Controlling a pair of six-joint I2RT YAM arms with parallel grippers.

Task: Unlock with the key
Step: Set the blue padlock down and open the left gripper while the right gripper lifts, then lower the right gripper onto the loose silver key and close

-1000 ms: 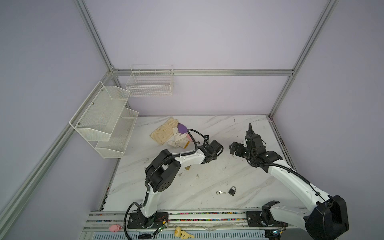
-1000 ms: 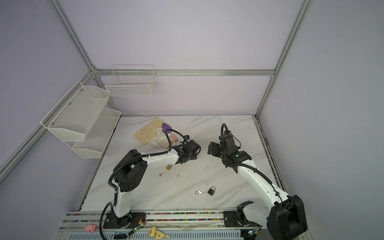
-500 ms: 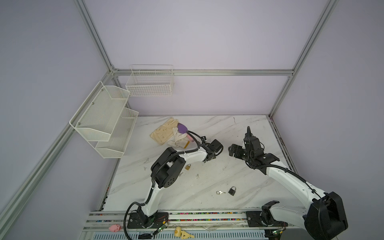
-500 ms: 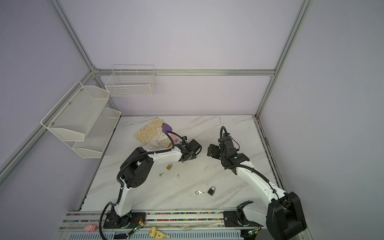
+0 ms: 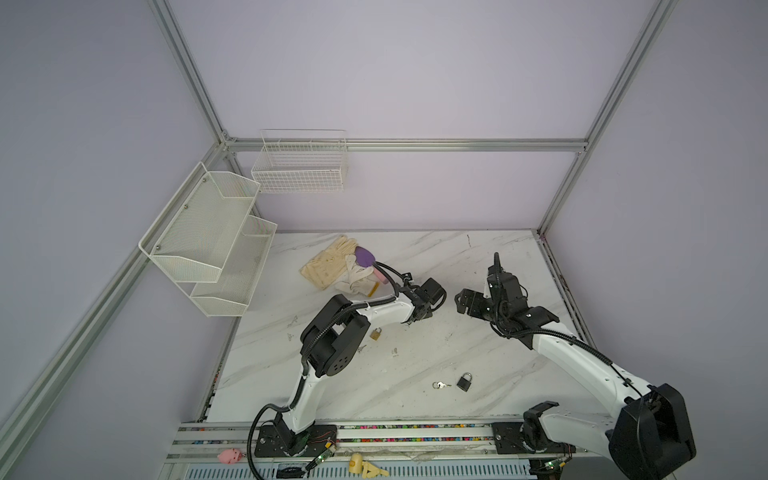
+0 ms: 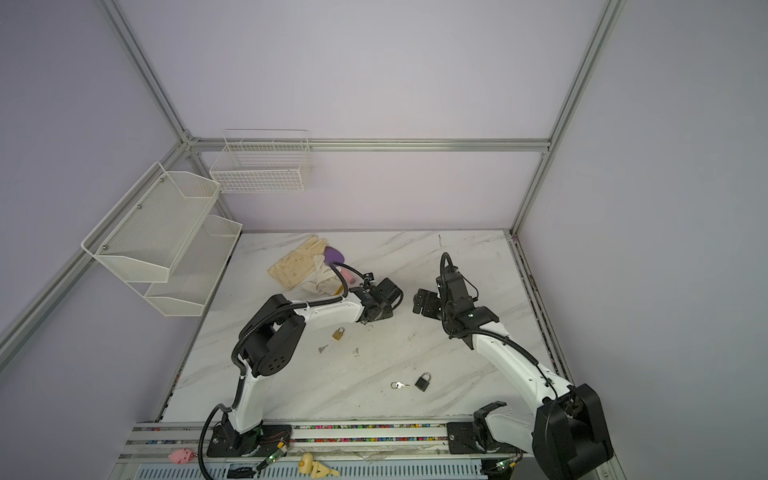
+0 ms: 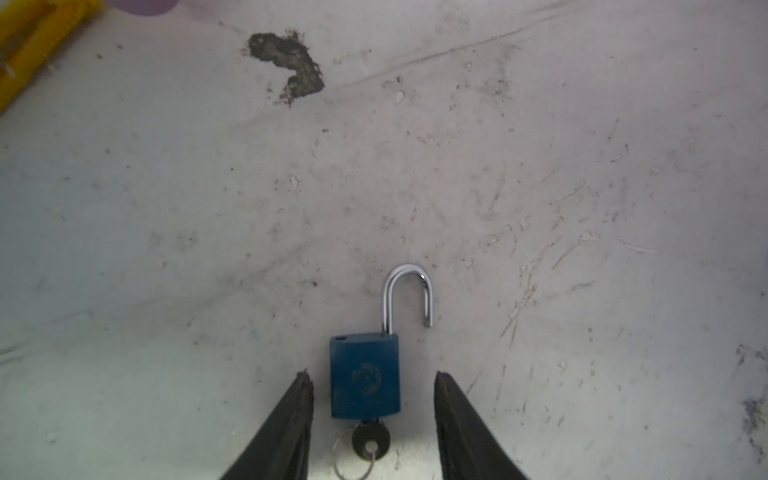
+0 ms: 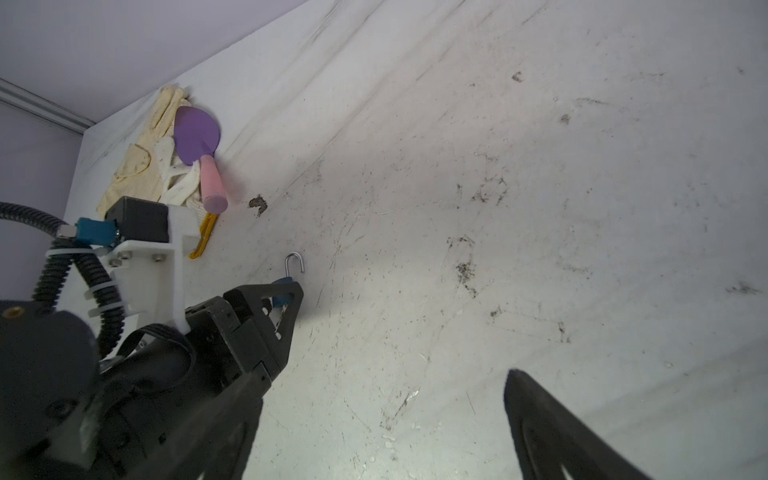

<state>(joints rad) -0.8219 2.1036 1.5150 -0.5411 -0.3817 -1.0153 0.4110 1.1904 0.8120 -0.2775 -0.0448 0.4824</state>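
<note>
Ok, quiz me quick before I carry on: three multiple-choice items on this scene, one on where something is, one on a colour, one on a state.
1. Where does the black padlock lie? A) far back corner B) near the table's front edge, beside a loose key C) off the table
2. Colour of the padlock body at the left hand? A) red B) black C) blue
3. That padlock's shackle is: A) sprung open B) locked shut C) missing
Answers: 1 B, a top view shows it up front by the key. 2 C, the left wrist view shows a blue body. 3 A, one shackle leg hangs free of the body.
</note>
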